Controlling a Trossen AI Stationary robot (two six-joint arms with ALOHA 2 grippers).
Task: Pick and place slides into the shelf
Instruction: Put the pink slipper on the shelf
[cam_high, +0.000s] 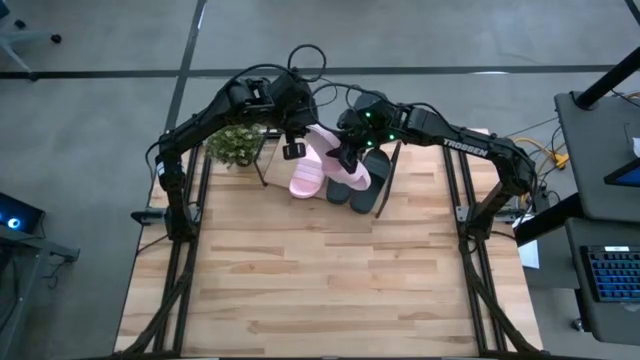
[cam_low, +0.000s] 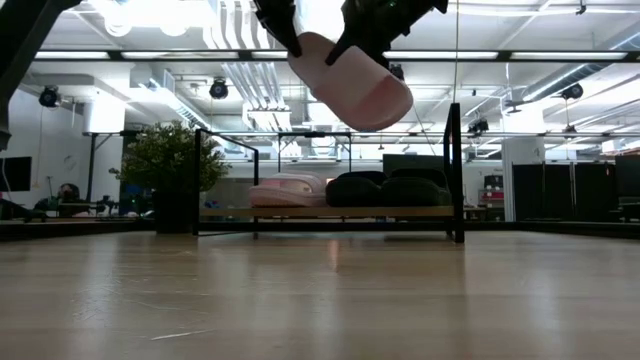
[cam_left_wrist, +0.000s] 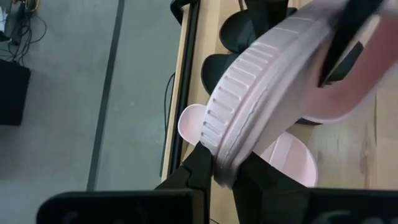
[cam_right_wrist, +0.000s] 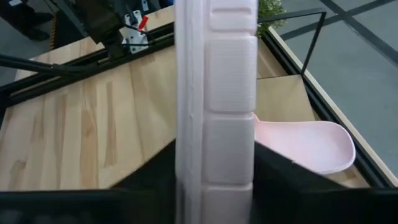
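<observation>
You have one pale pink slide (cam_low: 352, 88) lifted high above the shelf (cam_low: 330, 211), and both hands are on it: your left hand (cam_left_wrist: 225, 171) is pinched tight on the rim at one end, while your right hand (cam_right_wrist: 214, 180) straddles its edge farther along, fingers either side of the sole. In the low view its long axis is tilted, the end toward the left hand higher and the rounded end lower. On the shelf board at the far side of the table (cam_high: 330, 280) lie the other pink slide (cam_high: 306, 178) and the two black slides (cam_high: 362, 185), side by side.
</observation>
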